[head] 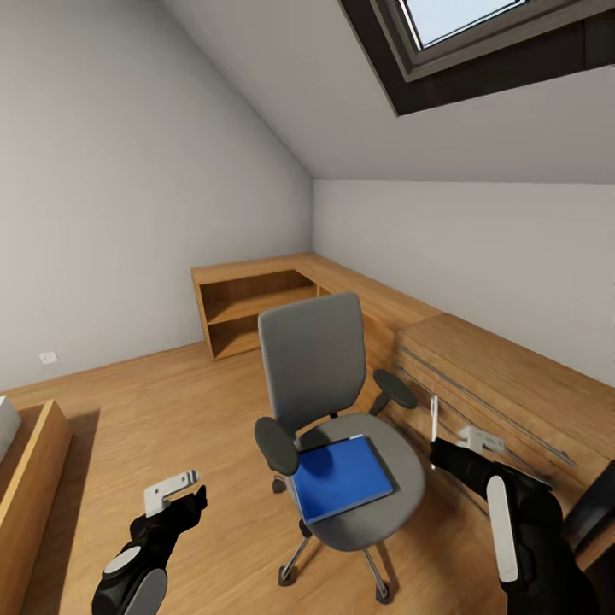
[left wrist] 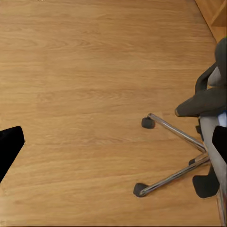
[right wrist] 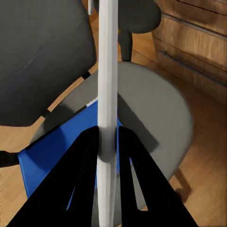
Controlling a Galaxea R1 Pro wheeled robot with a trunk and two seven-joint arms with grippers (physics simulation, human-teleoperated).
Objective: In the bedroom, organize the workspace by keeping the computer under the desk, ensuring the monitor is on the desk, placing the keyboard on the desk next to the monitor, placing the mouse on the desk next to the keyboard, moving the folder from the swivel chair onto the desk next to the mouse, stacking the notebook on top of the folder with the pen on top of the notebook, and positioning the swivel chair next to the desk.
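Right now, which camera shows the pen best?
The right wrist view: the pen runs full-length between the right gripper's fingers. The head view shows it small and upright, above that gripper.

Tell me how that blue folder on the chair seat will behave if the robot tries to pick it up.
The folder looks thin and flat on the seat of the swivel chair, so getting a finger under its edge may be awkward. Its smooth cover will probably slide rather than lift. The chair stands on casters, so pushing on the folder may roll or turn it.
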